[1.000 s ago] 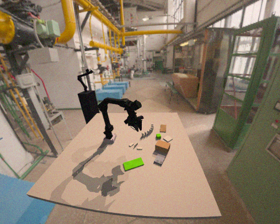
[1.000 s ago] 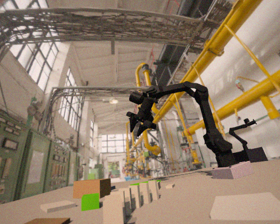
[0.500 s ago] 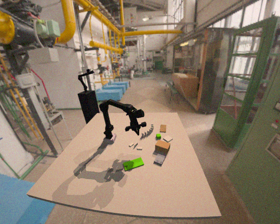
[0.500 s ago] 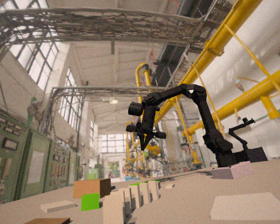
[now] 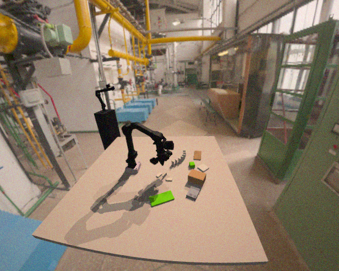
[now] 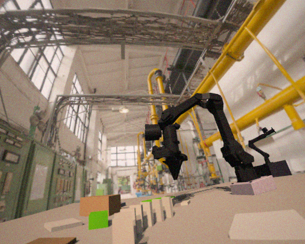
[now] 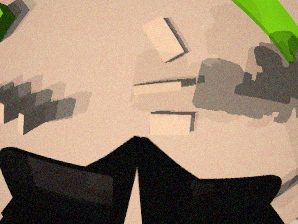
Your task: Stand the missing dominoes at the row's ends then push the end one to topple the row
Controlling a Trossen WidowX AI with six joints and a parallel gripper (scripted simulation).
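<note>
A curved row of pale dominoes (image 5: 173,164) (image 6: 122,228) (image 7: 21,124) stands upright. Beyond the row's near end in the top view, one pale domino (image 5: 159,175) (image 7: 170,124) lies flat, and another (image 5: 168,179) (image 7: 164,40) also lies flat, turned at an angle. Between them a third pale piece (image 7: 157,88) shows only a narrow face; I cannot tell if it stands or lies on its edge. My gripper (image 5: 162,164) (image 6: 176,179) (image 7: 140,143) is shut and empty, pointing down above the table, near the loose dominoes in the wrist view.
A green cube (image 5: 192,165) (image 6: 98,220), a pale tile (image 5: 203,168) (image 6: 64,224), an orange-brown block (image 5: 196,177) (image 6: 94,205) and a brown slab (image 5: 197,155) sit right of the row in the top view. A grey block (image 5: 193,193) and a green slab (image 5: 162,198) (image 7: 270,17) lie nearer that camera.
</note>
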